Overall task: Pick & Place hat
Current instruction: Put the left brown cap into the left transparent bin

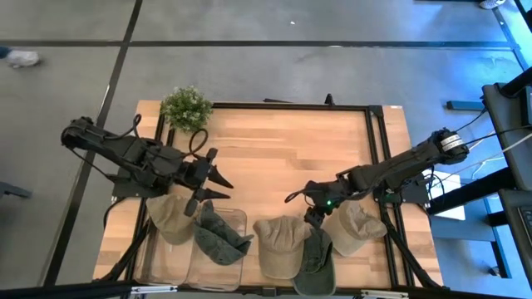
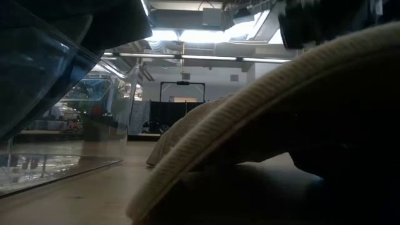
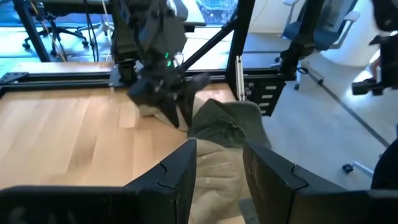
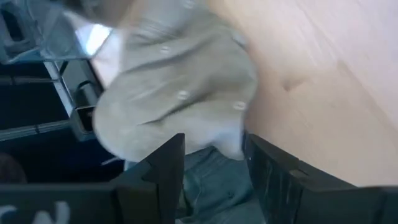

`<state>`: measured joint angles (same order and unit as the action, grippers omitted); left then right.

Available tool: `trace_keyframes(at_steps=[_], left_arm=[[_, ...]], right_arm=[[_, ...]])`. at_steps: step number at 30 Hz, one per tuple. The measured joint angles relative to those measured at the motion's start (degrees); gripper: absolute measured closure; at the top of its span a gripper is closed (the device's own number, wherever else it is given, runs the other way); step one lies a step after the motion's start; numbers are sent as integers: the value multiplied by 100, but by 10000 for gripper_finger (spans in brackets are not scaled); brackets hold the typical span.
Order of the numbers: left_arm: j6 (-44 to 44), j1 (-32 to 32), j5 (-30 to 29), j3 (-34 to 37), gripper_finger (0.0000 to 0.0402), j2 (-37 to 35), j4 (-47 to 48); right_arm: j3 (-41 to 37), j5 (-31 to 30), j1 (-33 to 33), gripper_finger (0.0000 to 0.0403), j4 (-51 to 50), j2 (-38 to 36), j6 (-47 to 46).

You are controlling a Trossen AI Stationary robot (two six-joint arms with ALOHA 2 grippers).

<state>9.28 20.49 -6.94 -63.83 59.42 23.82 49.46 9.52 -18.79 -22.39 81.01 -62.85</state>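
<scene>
Three hats lie in a row near the table's front edge: a tan hat [image 1: 281, 245], a dark green hat [image 1: 314, 264] partly under it, and another tan hat [image 1: 356, 226] to the right. My right gripper [image 1: 314, 219] [image 4: 214, 160] is open and slants down just over where the middle tan hat [image 4: 180, 93] meets the green hat [image 4: 205, 180]. My left gripper [image 1: 224, 188] [image 3: 219, 168] is open at the left, above the bin's far edge, pointing toward the hats. A third tan hat [image 1: 170, 218] hangs over the bin's left wall, and a green hat [image 1: 218, 237] lies inside.
A clear plastic bin [image 1: 224, 274] stands at the front left. A small potted plant [image 1: 186, 108] sits at the far left corner. A black frame [image 1: 374, 133] runs along the far and right sides. Bare wood [image 1: 283, 158] fills the middle of the table.
</scene>
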Motion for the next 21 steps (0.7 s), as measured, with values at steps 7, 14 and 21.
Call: trace_keyframes(at_steps=[7, 14, 21], left_arm=[[-85, 0, -107, -2, 274, 60, -3], [-83, 0, -107, -2, 274, 59, -7], [46, 0, -107, -2, 274, 59, -5]], right_arm=[[-1057, 20, 25, 232, 1654, 0, -273], [-1502, 98, 96, 232, 2618, 4, -412], [-1506, 250, 94, 232, 2942, 362, -464]])
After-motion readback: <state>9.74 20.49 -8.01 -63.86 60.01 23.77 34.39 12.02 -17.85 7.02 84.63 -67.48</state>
